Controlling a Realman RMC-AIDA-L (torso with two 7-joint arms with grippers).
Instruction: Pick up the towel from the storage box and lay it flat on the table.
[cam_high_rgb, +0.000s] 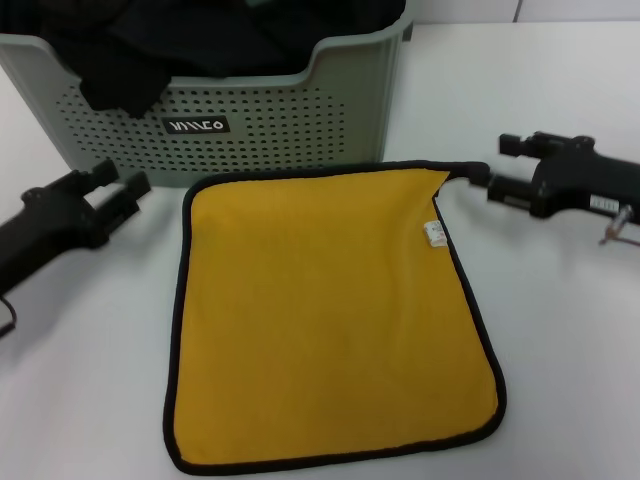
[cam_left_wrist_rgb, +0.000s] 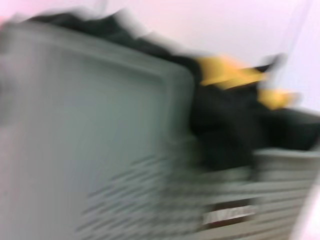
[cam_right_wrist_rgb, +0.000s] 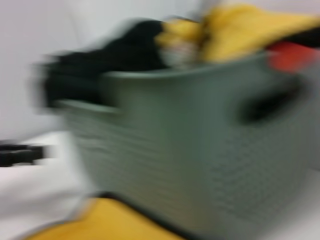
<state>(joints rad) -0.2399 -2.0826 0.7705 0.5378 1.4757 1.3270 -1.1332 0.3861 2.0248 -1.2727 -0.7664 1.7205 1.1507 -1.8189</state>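
The white table (cam_high_rgb: 560, 330) carries everything, and both grippers hang low over it. Between the two grippers, and nearer the robot than either, the yellow towel (cam_high_rgb: 330, 320) lies spread flat on the table, yellow face up, its black stitched edging showing all the way round and its small white care tag (cam_high_rgb: 435, 233) near the corner closest to the right gripper. Beyond the towel, and beyond both grippers, stands the sage grey-green storage box (cam_high_rgb: 300, 120) with its dotted sides, dipped front rim and black label (cam_high_rgb: 195, 126); black fabric items (cam_high_rgb: 150, 50) fill it and one hangs over the rim on the left gripper's side. The towel's far edge lies just beside the foot of the box. The right gripper (cam_high_rgb: 478, 176) is at the towel's far corner on its own side, its fingertips level with the black edging there and seemingly touching it; the fingers are open, not clamped on the edging. The left gripper (cam_high_rgb: 122, 181) sits just off the towel's other far corner, apart from the cloth, its fingers spread with a clear gap between them and nothing held. The right wrist view, smeared, shows the box (cam_right_wrist_rgb: 200, 145) close up with yellow (cam_right_wrist_rgb: 250, 30), black and red cloth heaped above its rim; the left wrist view shows the box wall (cam_left_wrist_rgb: 90, 140) with black and yellow cloth above it.
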